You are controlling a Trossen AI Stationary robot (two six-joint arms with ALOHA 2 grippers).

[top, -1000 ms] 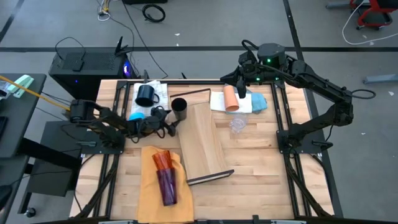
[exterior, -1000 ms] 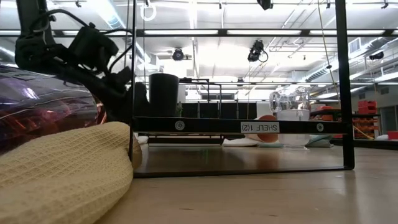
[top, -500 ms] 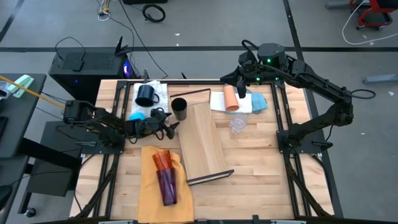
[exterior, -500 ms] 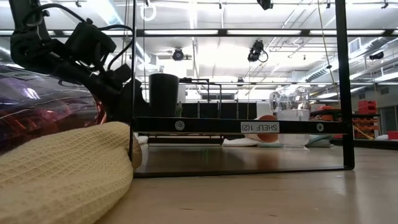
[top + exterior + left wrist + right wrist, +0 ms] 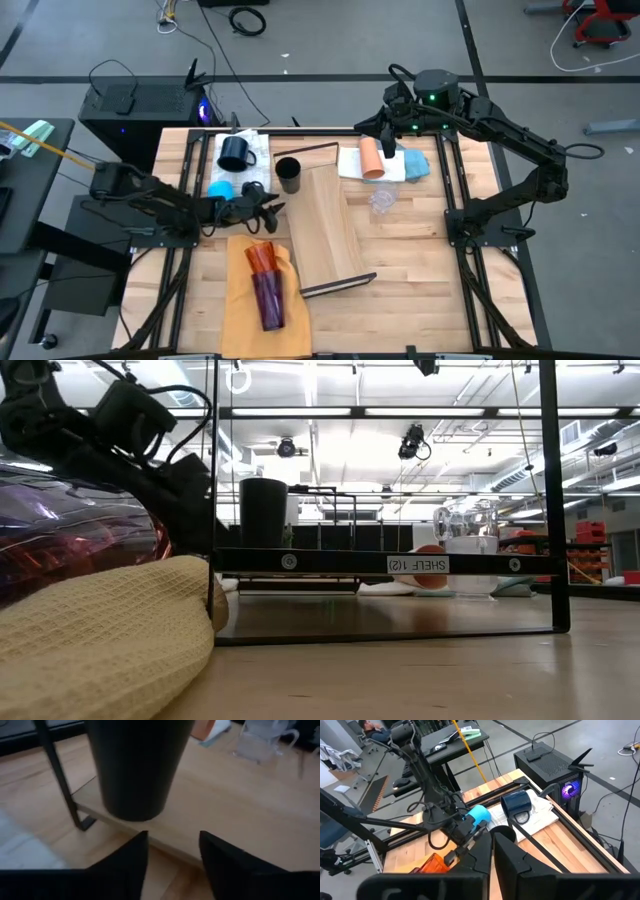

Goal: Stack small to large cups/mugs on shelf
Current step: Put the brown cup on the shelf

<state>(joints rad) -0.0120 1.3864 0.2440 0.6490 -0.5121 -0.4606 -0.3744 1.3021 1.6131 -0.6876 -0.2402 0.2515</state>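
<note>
A black cup (image 5: 289, 173) (image 5: 135, 765) stands upright on its base at the far end of the pale shelf plank (image 5: 330, 225) (image 5: 230, 815). My left gripper (image 5: 270, 207) (image 5: 172, 860) hovers low just left of that end, open, with nothing between its fingers. The cup is a short way ahead of it. A navy mug (image 5: 235, 152) and a bright blue mug (image 5: 221, 186) lie at the far left. Orange and purple tumblers (image 5: 265, 280) lie on a yellow cloth. A peach cup (image 5: 372, 157) and a clear cup (image 5: 381, 200) are right of the shelf. My right gripper (image 5: 493, 852) is shut, held high over the far right.
White folded cloths (image 5: 255, 150) lie under the navy mug and the peach cup. A blue cloth (image 5: 415, 163) lies at the far right. The yellow cloth (image 5: 100, 630) bulks up at the near left. Thin dark bars (image 5: 340, 285) stand at the shelf's ends.
My left gripper has drawn back from the black cup toward the table's near edge. The cup has stayed upright on the shelf's far end.
</note>
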